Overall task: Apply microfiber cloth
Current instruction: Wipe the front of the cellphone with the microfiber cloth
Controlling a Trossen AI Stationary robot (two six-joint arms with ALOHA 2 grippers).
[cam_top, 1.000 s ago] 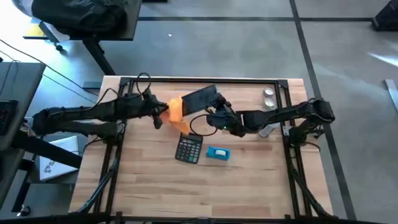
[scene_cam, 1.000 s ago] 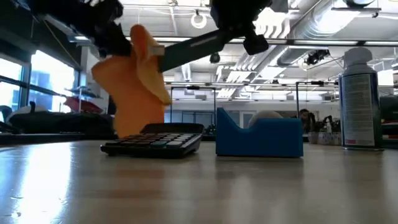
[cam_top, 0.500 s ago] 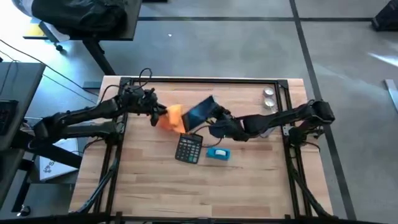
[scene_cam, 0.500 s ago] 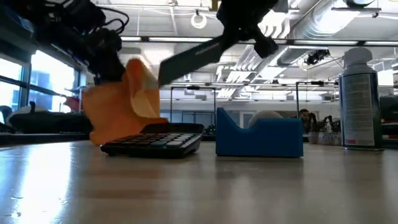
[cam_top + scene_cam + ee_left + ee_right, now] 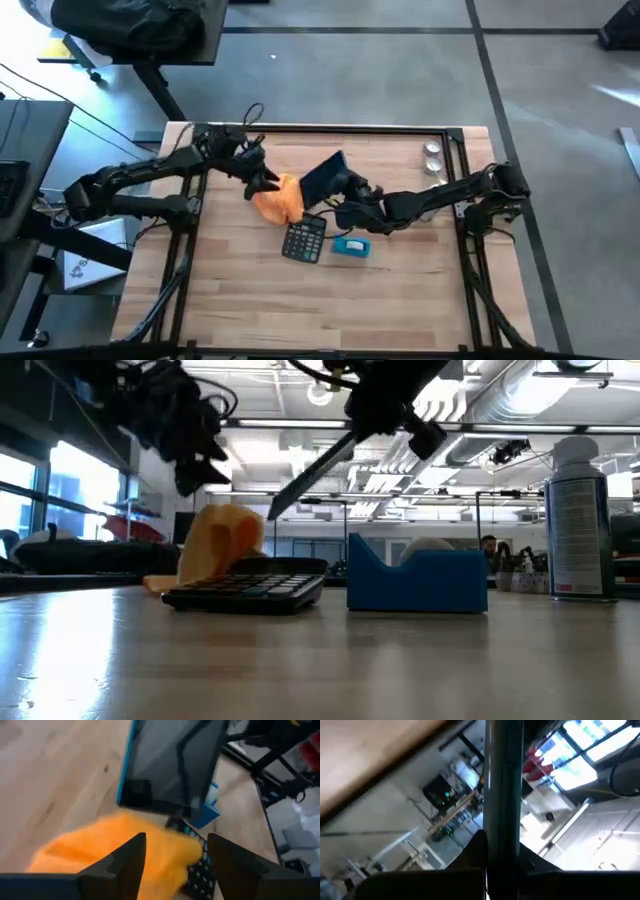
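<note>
The left gripper (image 5: 268,182), jaws released, is hovering just over the microfiber cloth (image 5: 281,199) lying beside the calculator (image 5: 304,239), while the right gripper (image 5: 343,199) is clenching the teal slab (image 5: 322,177) tilted above the cloth — next, regrasping the cloth to wipe the slab.

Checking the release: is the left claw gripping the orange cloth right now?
No. In the low view the left claw hangs open above the cloth, which lies slumped on the table.

Cloth (image 5: 279,198) just behind calculator (image 5: 304,239)

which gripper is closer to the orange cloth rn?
Left. The left gripper hangs open just above the microfiber cloth; the right gripper is farther off beside it, clamping the tilted tablet.
</note>
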